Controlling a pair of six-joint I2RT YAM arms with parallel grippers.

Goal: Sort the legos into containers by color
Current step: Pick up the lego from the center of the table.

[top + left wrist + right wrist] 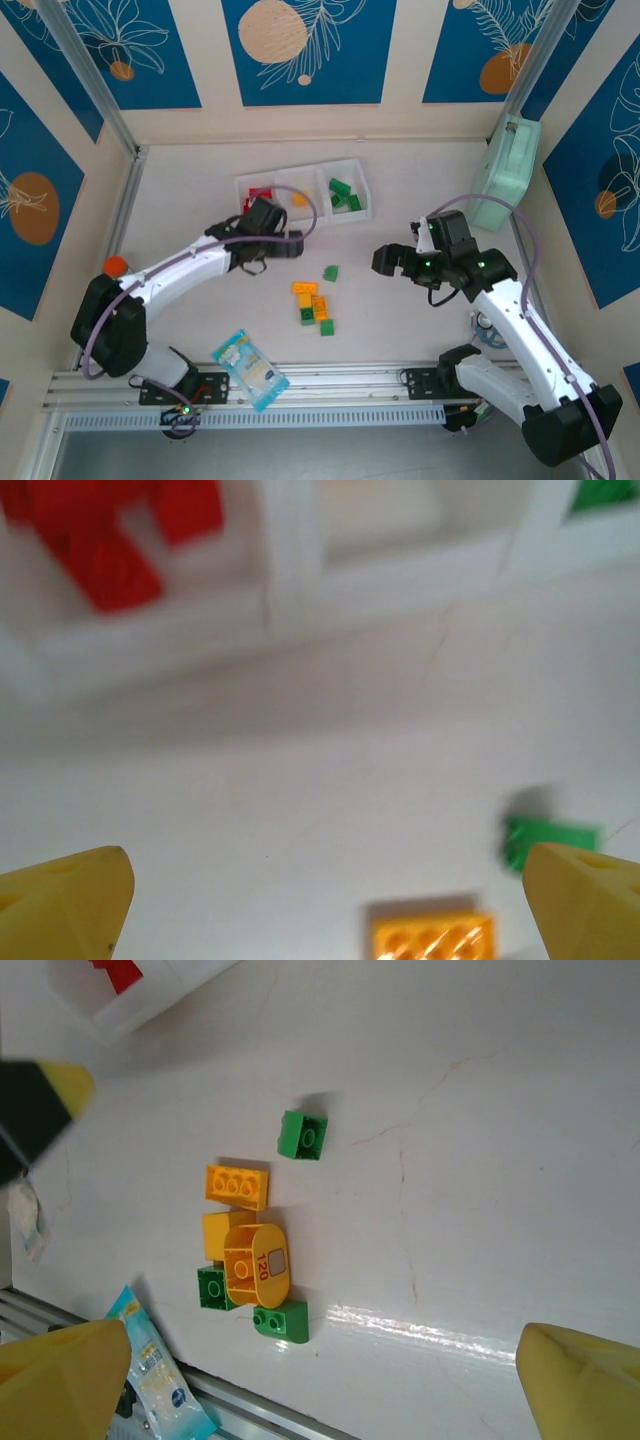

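Observation:
The white three-compartment tray (281,179) lies at the back, holding red legos (258,195) on the left, a yellow one (298,198) in the middle and green ones (347,196) on the right. Loose legos lie mid-table: a green brick (330,272), an orange brick (305,288), and a yellow-and-green cluster (317,310). My left gripper (295,243) hovers open just in front of the tray; below its fingers (70,900) are an orange brick (432,935) and a green one (548,838). My right gripper (390,260) is open, right of the pile, looking at the cluster (257,1263).
A blue-and-white snack packet (250,368) lies near the front rail, left of the pile. A mint-green case (505,170) leans against the right wall. Bare table stretches between the pile and the right gripper.

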